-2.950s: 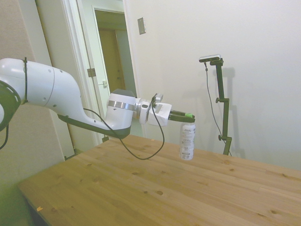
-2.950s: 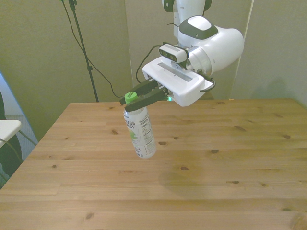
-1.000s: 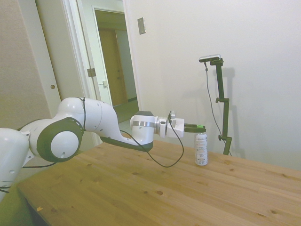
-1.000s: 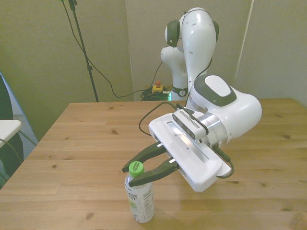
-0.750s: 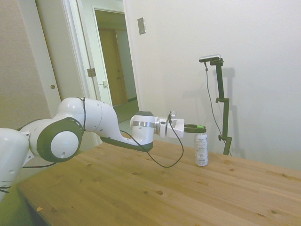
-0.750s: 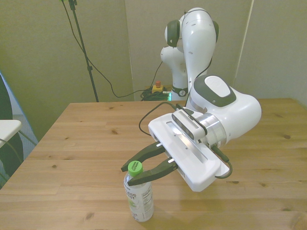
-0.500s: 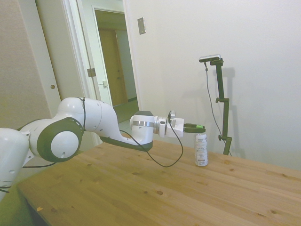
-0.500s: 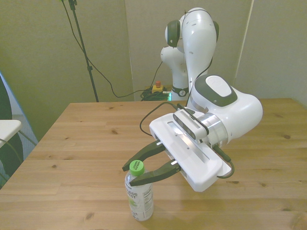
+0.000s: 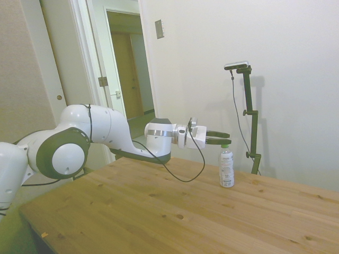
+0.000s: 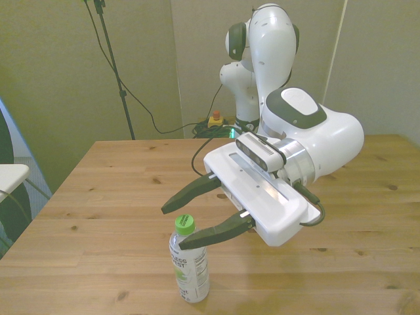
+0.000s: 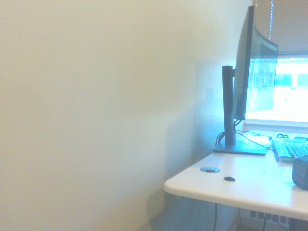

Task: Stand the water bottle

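Note:
The water bottle [image 9: 226, 166] [image 10: 189, 262] stands upright on the wooden table [image 9: 159, 217] [image 10: 118, 190], near its front edge in the front view. It is clear, with a green cap and a white printed label. My gripper [image 9: 224, 138] [image 10: 176, 226] hangs open just above the cap, fingers spread wide and level, touching nothing. The bottle stands free. The wrist view shows no bottle, only a wall and a distant desk.
A white desk [image 11: 250, 185] with a monitor [image 11: 252, 79] appears in the wrist view, off beyond the table. A doorway [image 9: 130, 74] lies behind the arm in the side view. Bare wood surrounds the bottle on all sides.
The gripper let go of the bottle's cap, opened wide and rose slightly. Earlier it carried the bottle through the air and set it down upright; the bottle now stands alone.

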Tool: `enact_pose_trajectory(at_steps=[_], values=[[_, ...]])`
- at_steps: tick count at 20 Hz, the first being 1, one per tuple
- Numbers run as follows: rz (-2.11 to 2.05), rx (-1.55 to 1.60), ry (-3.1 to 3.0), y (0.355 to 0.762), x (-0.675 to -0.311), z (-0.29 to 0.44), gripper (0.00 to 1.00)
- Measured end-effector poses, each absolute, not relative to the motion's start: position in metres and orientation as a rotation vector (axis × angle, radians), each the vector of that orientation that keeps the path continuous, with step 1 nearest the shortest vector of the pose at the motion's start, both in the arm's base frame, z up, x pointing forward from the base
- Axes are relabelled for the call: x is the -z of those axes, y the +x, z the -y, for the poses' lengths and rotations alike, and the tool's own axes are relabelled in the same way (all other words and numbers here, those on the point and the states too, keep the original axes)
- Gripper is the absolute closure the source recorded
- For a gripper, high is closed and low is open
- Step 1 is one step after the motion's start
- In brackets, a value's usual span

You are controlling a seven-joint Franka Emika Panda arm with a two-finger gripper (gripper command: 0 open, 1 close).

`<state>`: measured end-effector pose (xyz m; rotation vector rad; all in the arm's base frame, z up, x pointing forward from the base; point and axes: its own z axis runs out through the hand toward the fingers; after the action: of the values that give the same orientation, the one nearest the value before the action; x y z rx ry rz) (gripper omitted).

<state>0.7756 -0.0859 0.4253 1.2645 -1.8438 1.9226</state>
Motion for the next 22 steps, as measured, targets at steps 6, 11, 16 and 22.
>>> enact_pose_trajectory(at_steps=[6,11,16,22], values=[[1.92,-1.858,1.335,0.734,-0.456,0.082,0.0],[1.976,-1.777,1.416,0.682,-0.472,0.064,0.0],[2.034,-1.607,1.566,0.616,-0.479,0.042,0.0],[2.027,-1.329,1.782,0.554,-0.486,0.03,0.0]])
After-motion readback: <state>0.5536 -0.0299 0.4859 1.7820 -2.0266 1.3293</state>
